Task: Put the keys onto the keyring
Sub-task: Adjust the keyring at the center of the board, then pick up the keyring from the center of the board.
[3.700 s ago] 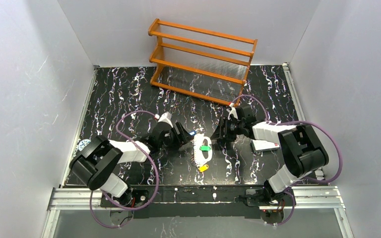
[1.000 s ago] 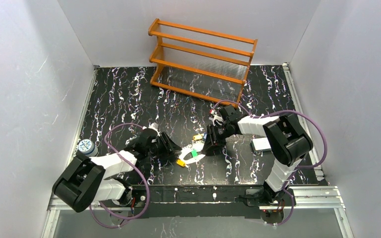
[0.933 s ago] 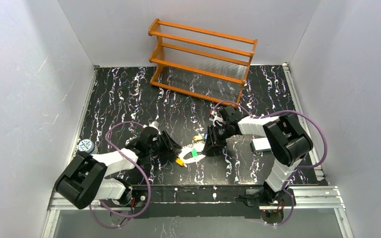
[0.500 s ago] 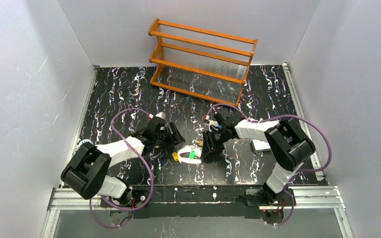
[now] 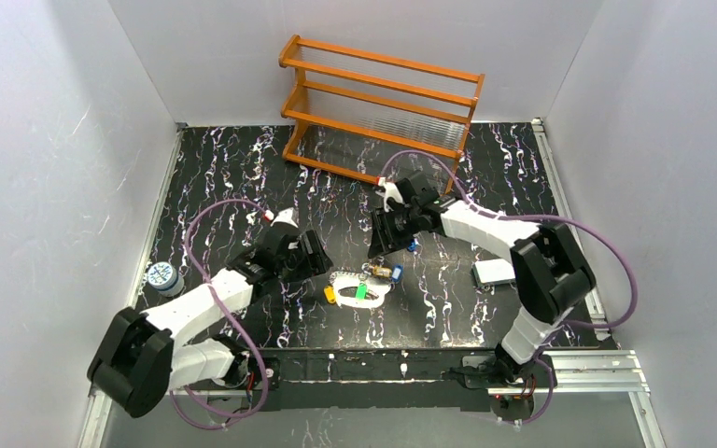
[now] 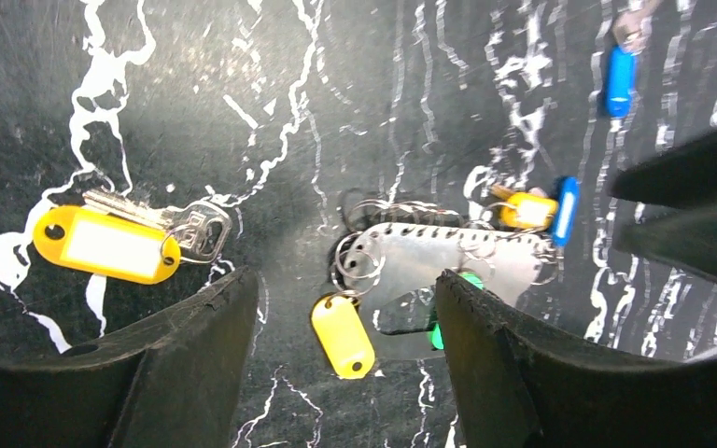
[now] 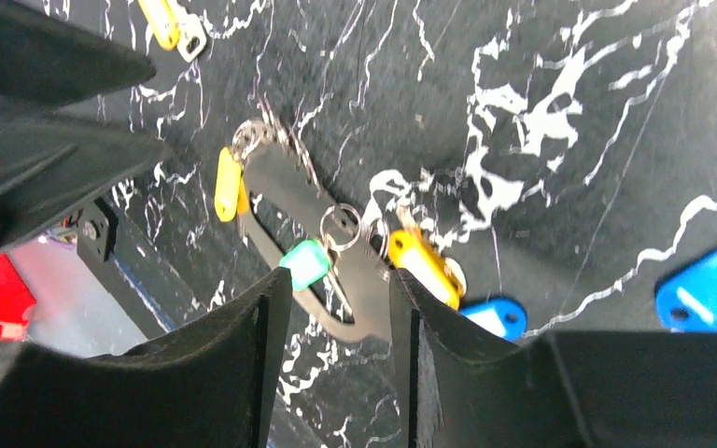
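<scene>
Black marbled table (image 5: 224, 177), keyring (image 5: 373, 287) central, near the front edge

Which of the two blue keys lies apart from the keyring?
The upper blue key in the left wrist view, lying alone; the lower blue key sits at the end of the keyring.

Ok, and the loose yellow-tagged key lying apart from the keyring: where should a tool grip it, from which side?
Probably by its yellow tag, pinched across the short width, coming straight down from above. It lies flat on the table, apart from the keyring, and the tag is its broadest part. That grip also leaves the metal key free.
</scene>
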